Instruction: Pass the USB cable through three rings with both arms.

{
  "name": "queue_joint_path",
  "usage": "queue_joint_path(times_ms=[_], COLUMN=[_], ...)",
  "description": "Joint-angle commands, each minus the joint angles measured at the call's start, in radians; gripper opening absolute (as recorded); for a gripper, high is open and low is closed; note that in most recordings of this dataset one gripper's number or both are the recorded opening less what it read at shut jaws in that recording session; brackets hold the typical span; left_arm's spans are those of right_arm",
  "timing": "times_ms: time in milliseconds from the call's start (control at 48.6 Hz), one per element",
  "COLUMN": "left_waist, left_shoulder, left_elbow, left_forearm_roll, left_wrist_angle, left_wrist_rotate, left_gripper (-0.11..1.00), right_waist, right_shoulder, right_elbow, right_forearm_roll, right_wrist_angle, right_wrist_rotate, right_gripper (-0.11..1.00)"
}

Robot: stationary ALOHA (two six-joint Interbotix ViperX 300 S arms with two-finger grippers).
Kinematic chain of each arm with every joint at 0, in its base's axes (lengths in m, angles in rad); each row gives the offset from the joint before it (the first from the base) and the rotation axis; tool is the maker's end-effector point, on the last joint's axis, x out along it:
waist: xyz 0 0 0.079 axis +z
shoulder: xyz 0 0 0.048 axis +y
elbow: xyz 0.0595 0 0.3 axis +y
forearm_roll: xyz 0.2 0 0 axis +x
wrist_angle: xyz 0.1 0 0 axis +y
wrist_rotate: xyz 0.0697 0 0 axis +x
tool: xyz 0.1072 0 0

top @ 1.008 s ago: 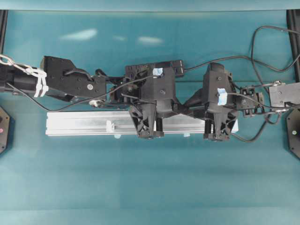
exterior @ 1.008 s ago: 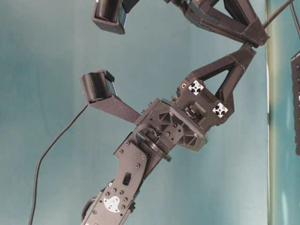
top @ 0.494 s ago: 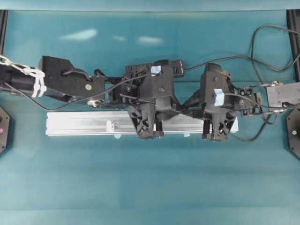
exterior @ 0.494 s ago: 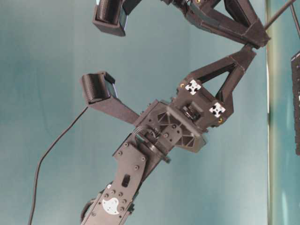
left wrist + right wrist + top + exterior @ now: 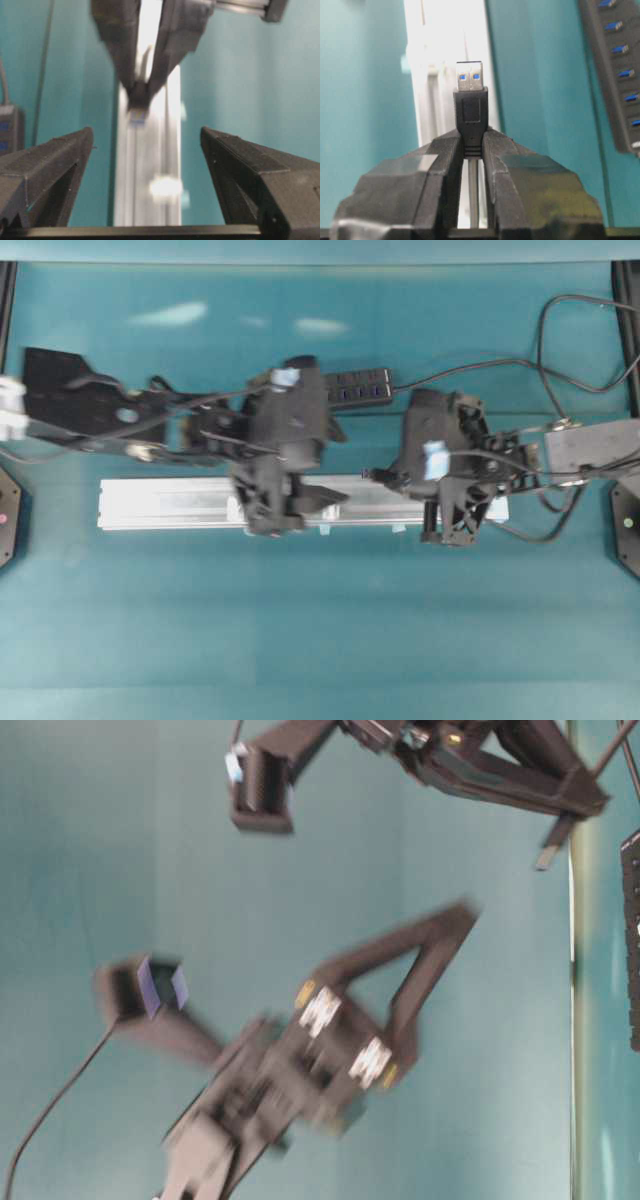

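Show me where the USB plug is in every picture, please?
Overhead: USB plug small, right of middle, over the silver rail.
Table-level: too blurred to tell.
Left wrist: upper middle, pinched by the right gripper.
Right wrist: centre, metal tip pointing up.
Shared landmark: the silver rail.

Right tool [image 5: 142, 95] (plug-bearing) blocking rail [image 5: 147, 190]

Table surface [image 5: 320, 640] is uniform teal; rail [image 5: 160, 502] is silver with lengthwise grooves. USB cable [image 5: 471, 116] plug is black with a silver metal tip showing two blue inserts. Hub [image 5: 615, 75] is dark grey-black with a row of blue ports; right gripper [image 5: 470, 165] is matte black.
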Motion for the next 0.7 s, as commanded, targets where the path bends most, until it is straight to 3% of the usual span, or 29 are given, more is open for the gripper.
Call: queue_joint_path(times_ms=[0,268,679], left_waist=[-0.002,0.008,0.008], left_shoulder=[-0.074,-0.199,-0.307], left_elbow=[0.025,0.117,0.189], left_forearm_roll=[0.003,0.003,0.003], left_wrist_angle=[0.011,0.014,0.014], left_wrist_rotate=[-0.005,-0.098,-0.106], left_gripper=[0.94,0.94,0.94], right_waist=[0.029,0.063,0.058], right_shoulder=[0.029,0.147,0.222], right_elbow=[-0.06,-0.16,-0.183], right_forearm_roll=[-0.003,0.002,0.005], right_wrist_angle=[0.067,0.176,0.172], right_wrist_rotate=[-0.026,-0.058,-0.075], right_gripper=[-0.06,-0.06,-0.06])
